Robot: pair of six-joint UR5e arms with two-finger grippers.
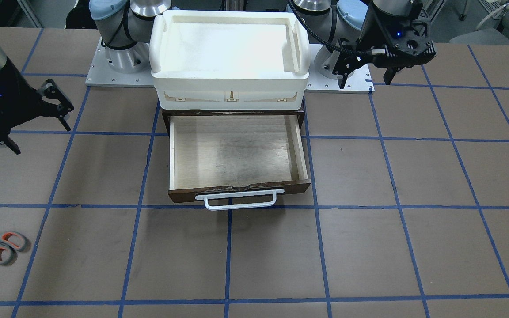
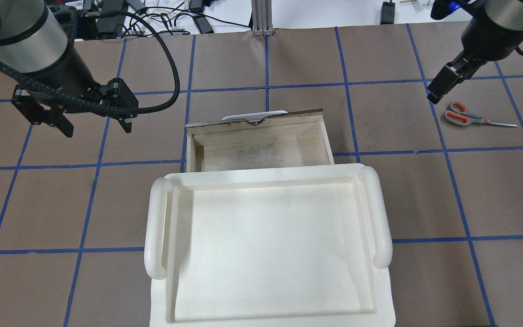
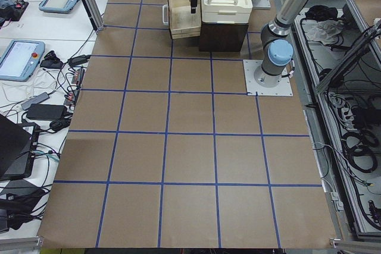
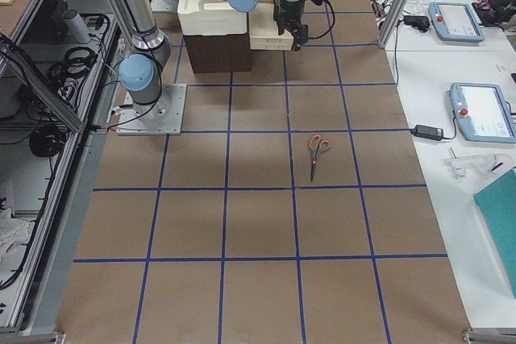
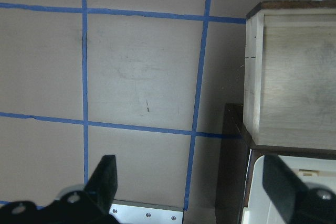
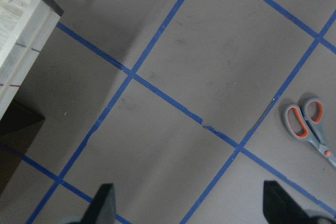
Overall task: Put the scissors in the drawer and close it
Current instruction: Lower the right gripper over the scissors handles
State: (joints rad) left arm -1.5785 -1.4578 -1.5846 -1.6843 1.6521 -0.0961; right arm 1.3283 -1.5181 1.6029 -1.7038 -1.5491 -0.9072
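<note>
The scissors [image 1: 0,245] lie flat on the table, grey handles lined orange, far from the drawer on my right side; they also show in the overhead view [image 2: 466,117] and the right wrist view [image 6: 310,129]. The drawer [image 1: 184,194] is pulled open, with a dark brown front, a white bar handle and an empty pale wood interior [image 2: 257,147]. My right gripper [image 2: 435,94] is open and empty, hovering high above the table. My left gripper [image 2: 98,130] is open and empty, above the table to the left of the drawer.
A white plastic bin [image 2: 266,245] sits on top of the dark cabinet that holds the drawer. Blue tape lines grid the brown table. The arms' base plate [image 1: 104,81] lies behind the cabinet.
</note>
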